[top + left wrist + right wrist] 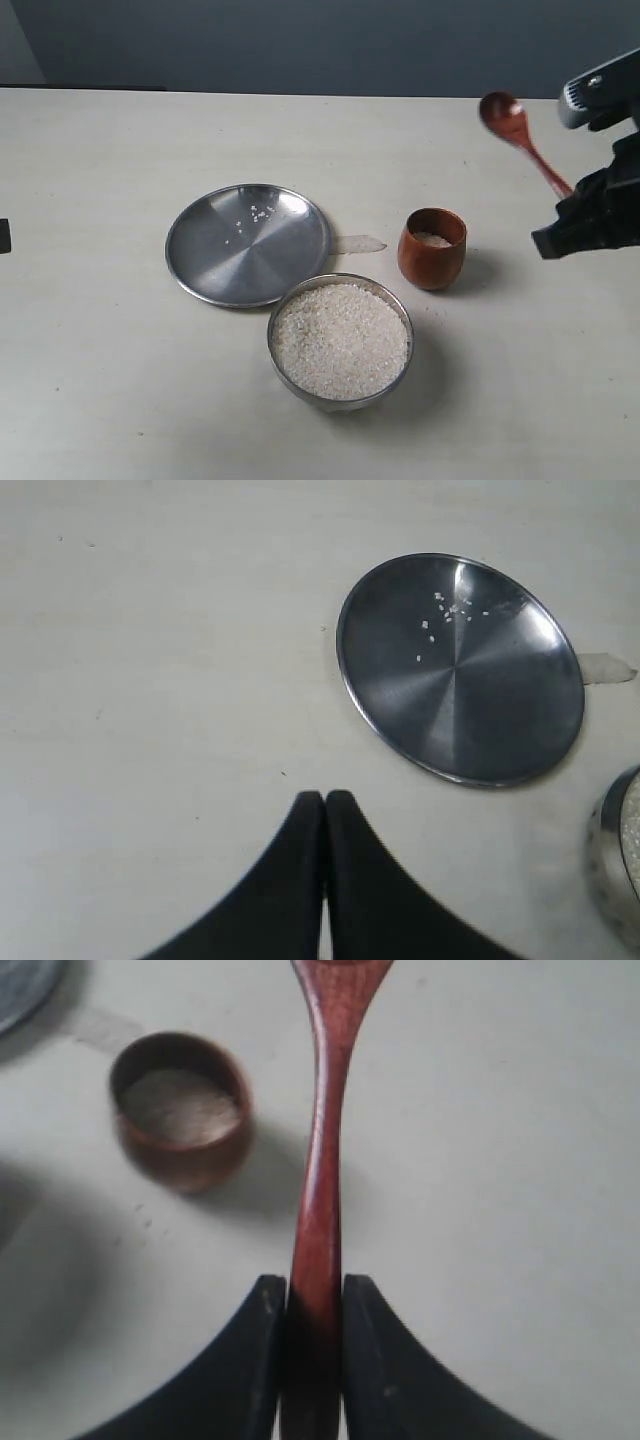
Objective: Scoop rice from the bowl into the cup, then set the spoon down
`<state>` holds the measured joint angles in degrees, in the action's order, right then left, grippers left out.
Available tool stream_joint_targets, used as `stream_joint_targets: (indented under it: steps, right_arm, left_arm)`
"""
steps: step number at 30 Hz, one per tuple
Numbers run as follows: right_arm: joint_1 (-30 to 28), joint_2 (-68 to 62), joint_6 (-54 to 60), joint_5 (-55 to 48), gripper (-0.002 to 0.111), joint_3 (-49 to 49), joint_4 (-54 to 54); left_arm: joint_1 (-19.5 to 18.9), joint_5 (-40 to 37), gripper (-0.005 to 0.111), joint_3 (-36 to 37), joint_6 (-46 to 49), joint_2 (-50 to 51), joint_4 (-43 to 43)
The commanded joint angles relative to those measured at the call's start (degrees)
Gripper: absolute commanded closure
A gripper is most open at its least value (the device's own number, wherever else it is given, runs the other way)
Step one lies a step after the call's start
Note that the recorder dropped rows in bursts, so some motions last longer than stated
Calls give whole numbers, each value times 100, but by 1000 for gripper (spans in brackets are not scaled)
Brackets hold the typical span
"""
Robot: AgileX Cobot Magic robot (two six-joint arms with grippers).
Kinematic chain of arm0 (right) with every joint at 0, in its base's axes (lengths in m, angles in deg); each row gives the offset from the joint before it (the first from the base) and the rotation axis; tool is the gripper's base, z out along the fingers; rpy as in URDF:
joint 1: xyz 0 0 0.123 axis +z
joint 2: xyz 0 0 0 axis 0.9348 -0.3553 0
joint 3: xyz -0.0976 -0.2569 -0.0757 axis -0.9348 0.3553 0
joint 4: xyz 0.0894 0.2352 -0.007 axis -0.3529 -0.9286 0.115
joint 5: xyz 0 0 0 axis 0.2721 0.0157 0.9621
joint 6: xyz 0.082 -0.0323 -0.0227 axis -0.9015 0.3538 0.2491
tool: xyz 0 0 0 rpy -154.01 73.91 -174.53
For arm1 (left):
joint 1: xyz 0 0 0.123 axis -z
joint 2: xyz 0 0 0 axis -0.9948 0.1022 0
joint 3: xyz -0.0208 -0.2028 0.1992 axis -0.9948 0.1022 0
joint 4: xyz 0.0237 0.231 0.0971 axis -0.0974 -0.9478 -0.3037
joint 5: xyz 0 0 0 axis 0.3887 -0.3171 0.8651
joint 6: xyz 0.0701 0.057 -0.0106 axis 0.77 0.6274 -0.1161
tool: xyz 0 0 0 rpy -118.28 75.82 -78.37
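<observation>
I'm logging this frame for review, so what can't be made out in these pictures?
Spoon head: right wrist view, cut off by the picture's edge; in the exterior view it is too small to show whether grains lie in it.
Steel bowl: left wrist view, mostly cut off by the picture's edge.
Steel plate: right wrist view, a blurred sliver cut off at the corner.

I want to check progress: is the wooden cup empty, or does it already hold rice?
Partly filled: the cup stands upright, and rice shows inside it, below the rim, in the exterior and right wrist views.
</observation>
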<state>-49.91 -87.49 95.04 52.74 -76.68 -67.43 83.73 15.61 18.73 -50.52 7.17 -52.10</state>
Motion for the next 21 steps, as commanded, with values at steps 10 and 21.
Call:
stream_joint_targets:
  steps: [10,21]
  right_arm:
    - [2140,-1020,674,-2906,109,-1001,489]
    - [4059,-1888,-479,-3161,109,-1105,2134]
  left_arm:
    - [-7,53,106,-25,15,8,-60]
    - [-7,53,106,-25,15,8,-60]
